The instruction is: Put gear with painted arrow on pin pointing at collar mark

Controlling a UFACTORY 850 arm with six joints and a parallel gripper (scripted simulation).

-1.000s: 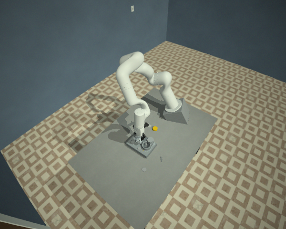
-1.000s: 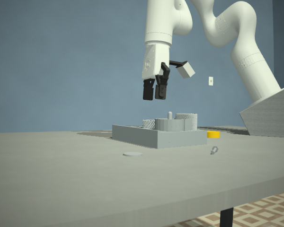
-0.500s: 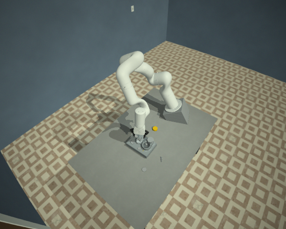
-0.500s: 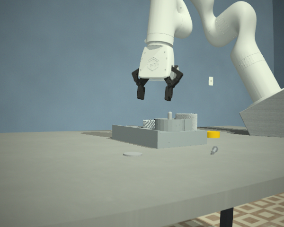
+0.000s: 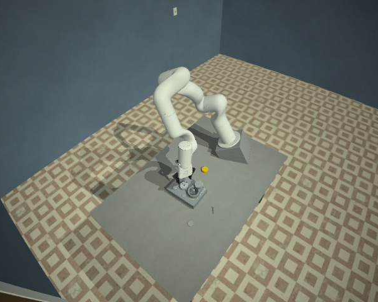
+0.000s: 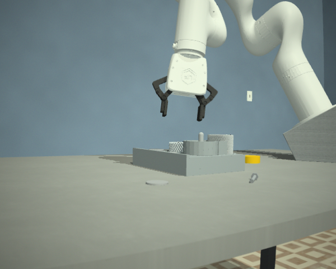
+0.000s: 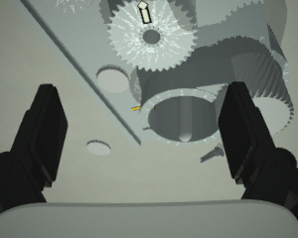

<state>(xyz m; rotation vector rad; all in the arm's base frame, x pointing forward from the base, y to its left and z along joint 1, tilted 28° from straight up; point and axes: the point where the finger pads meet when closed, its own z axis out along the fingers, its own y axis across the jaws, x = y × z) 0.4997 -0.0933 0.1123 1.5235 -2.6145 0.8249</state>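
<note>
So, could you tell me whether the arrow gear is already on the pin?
No, the pin stands bare inside the collar, and the arrow gear lies beside it on the case.

In the wrist view the timing case runs off the top edge; beyond its collar the large gear is half behind a finger; the pin inside the collar is dim.

We see a smooth, glossy white arm and matt black fingers. The timing case looks like dull grey metal — the table matt too.
</note>
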